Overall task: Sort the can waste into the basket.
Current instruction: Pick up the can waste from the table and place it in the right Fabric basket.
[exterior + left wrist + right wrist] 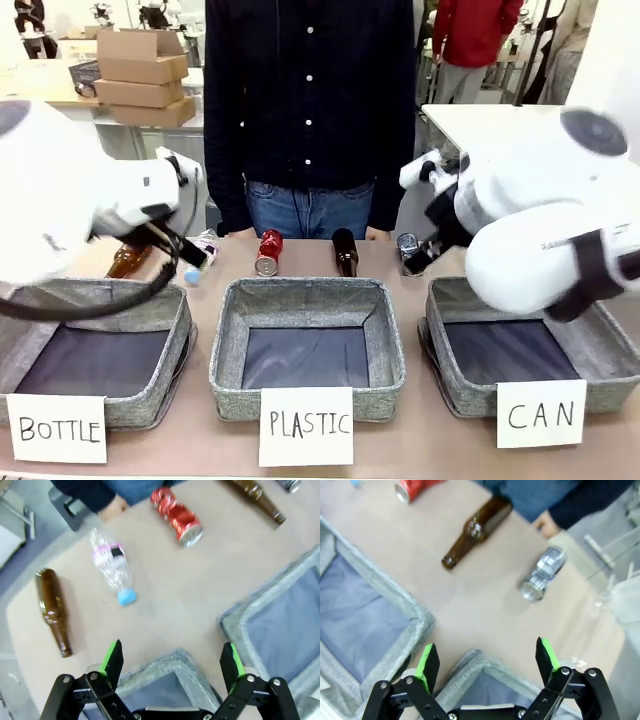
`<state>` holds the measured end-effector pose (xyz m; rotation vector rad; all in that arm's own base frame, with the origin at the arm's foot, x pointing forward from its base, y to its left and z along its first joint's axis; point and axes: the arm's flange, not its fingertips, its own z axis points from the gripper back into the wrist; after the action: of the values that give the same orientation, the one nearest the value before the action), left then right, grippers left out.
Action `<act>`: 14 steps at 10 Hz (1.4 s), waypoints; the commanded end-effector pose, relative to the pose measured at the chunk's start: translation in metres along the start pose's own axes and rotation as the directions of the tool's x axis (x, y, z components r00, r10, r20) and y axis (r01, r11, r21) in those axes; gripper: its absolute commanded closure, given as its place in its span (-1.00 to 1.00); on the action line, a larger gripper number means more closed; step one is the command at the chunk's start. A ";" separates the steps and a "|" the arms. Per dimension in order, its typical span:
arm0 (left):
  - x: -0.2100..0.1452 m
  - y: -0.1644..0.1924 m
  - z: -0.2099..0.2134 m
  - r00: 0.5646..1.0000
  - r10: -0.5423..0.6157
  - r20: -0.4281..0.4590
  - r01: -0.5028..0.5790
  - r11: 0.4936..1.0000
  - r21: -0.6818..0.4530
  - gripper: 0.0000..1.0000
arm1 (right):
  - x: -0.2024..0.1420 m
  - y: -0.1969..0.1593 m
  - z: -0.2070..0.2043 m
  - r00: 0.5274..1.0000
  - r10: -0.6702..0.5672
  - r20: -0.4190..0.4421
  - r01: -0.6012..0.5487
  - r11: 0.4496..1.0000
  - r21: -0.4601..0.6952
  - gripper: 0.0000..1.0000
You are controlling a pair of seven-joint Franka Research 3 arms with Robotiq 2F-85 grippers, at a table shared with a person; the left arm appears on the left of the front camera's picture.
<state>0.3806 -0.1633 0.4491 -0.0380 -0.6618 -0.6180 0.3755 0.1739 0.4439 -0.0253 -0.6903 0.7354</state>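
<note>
The red can (pixel 268 252) lies on its side at the table's far edge, in front of the person. It also appears in the left wrist view as the red can (pixel 177 516). The dark, silver-ended can (pixel 407 245) lies further right, and the right wrist view catches this dark can (pixel 542 574) beyond the fingers. The basket (pixel 465 390) marked "CAN" stands at the front right, with its corner (pixel 485 667) under my right gripper (pixel 486 652). That gripper is open and holds nothing. My left gripper (pixel 172 655) hovers open over a basket corner, well short of the red can.
Baskets marked "BOTTLE" (pixel 150 400) and "PLASTIC" (pixel 230 385) stand at the front left and middle. Brown bottles (pixel 125 260) (pixel 345 252) and a clear plastic bottle (pixel 112 565) lie among the cans. The person stands close behind the table, one hand (pixel 547 525) near its edge.
</note>
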 end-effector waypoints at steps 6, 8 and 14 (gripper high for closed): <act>0.003 -0.021 0.084 0.996 -0.092 0.019 0.094 0.986 -0.137 -1.00 | -0.010 -0.011 0.079 0.991 -0.117 0.057 0.113 0.991 0.070 -1.00; -0.039 0.032 0.092 0.986 0.064 0.152 0.036 0.817 -0.575 -1.00 | -0.057 -0.068 0.103 0.884 -0.453 0.117 0.346 0.801 0.488 -1.00; -0.124 0.101 0.105 0.806 0.519 0.284 -0.184 0.676 -0.713 -1.00 | -0.154 -0.117 0.125 0.612 -0.784 0.108 0.523 0.503 0.688 -1.00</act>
<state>0.3434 0.0337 0.5133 -1.0756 -0.8475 -0.4863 0.3242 -0.0613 0.5248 1.0353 -0.7186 0.1863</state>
